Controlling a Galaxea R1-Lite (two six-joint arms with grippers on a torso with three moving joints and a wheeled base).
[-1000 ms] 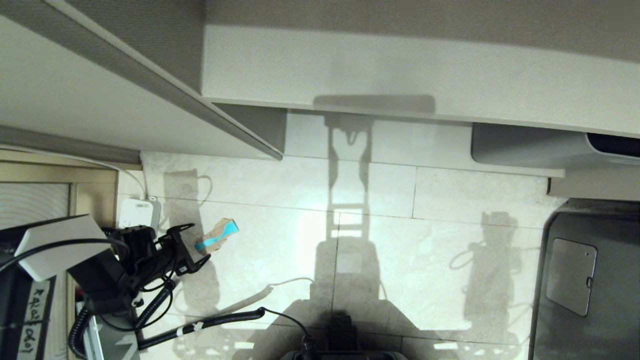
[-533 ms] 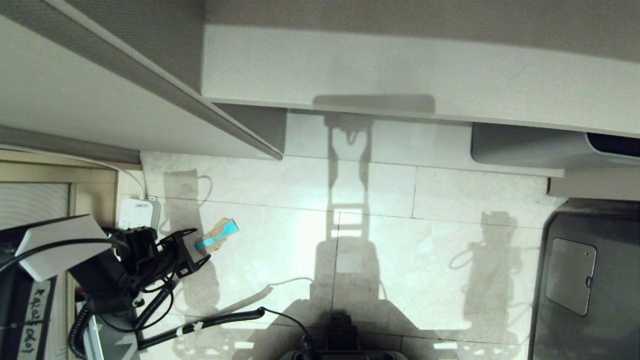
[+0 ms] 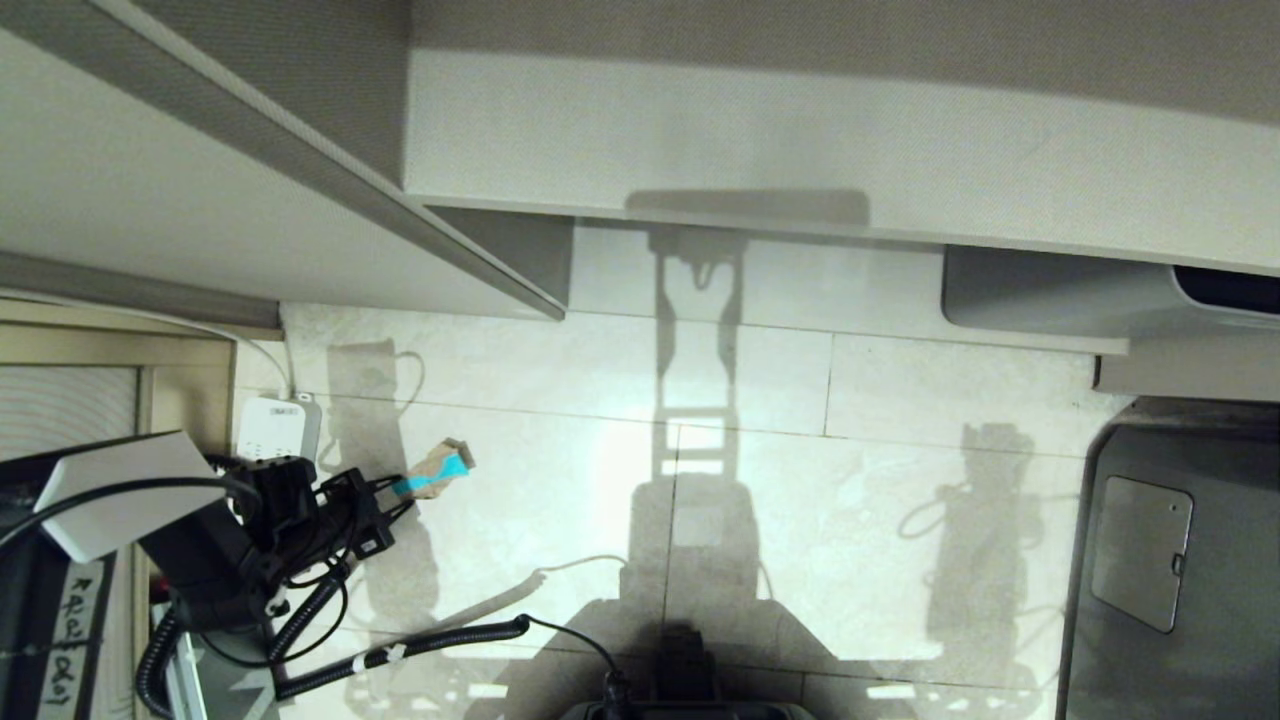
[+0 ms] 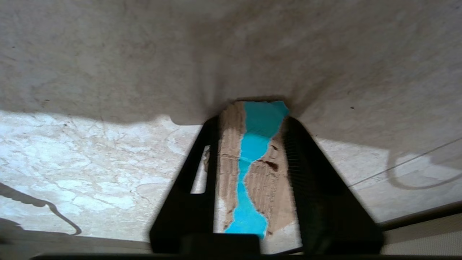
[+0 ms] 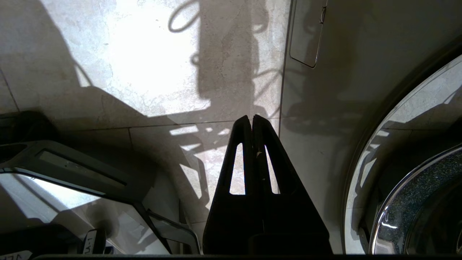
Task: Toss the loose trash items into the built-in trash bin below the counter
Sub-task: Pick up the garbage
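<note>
A torn brown cardboard scrap (image 3: pixel 435 472) with a teal-blue strip lies on the pale tiled floor at the left of the head view. My left gripper (image 3: pixel 398 493) reaches low to it from the left, and its black fingers press both long edges of the scrap (image 4: pixel 252 169), so the left gripper (image 4: pixel 252 119) is shut on it. My right gripper (image 5: pixel 251 117) is outside the head view; it hangs shut and empty over the floor. The built-in trash bin and the counter are out of view.
Beige cabinet panels (image 3: pixel 700 140) overhang the floor at the back. A white plug box (image 3: pixel 278 425) with a cable sits by the left wall. A grey unit (image 3: pixel 1170 560) stands at the right. Black cables (image 3: pixel 400 650) trail beside my base. A chrome round rim (image 5: pixel 415 187) is near the right gripper.
The left gripper's fingers have closed from wide open onto the cardboard scrap, and the scrap has shifted slightly between them. The right arm has not moved.
</note>
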